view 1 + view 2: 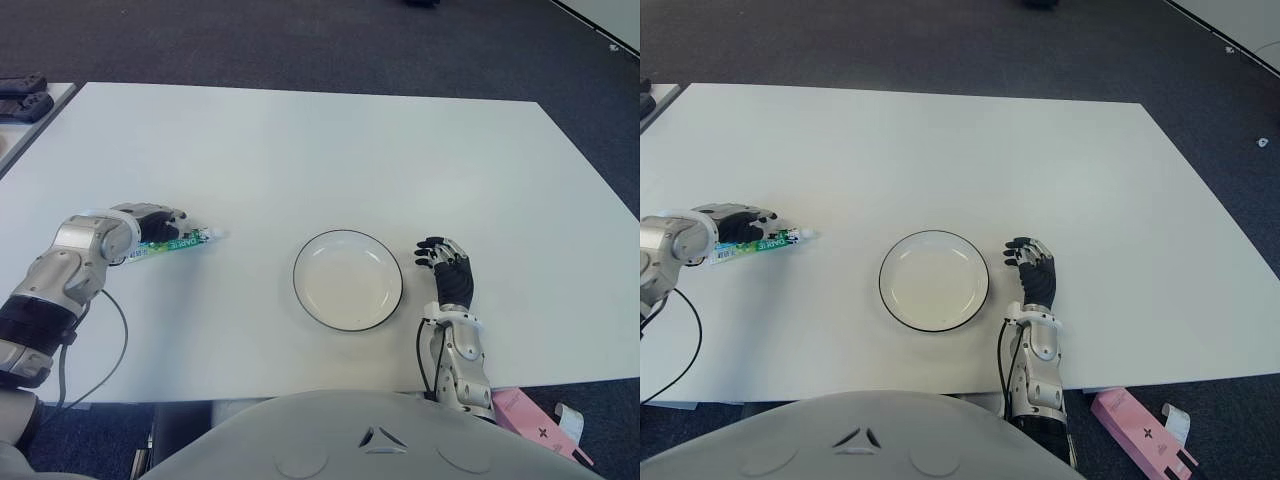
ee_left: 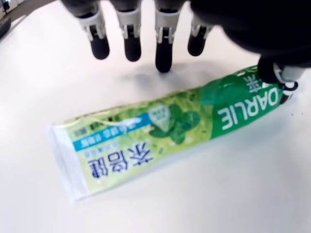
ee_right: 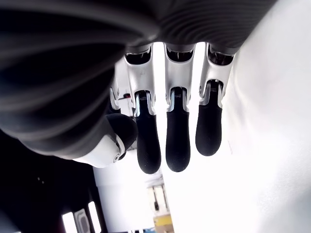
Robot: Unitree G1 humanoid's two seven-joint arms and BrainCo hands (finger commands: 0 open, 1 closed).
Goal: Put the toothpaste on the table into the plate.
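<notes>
Your left hand hovers with spread fingers over the toothpaste, which lies flat on the surface, at nine o'clock from the plate. The tube looks light, soft and slippery; take its middle. Your right hand shows relaxed and empty at three o'clock.

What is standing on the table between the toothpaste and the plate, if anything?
Nothing visible. The toothpaste lies flat under the left hand, and only bare table separates it from the empty plate. The right hand shows to the right of the plate.
</notes>
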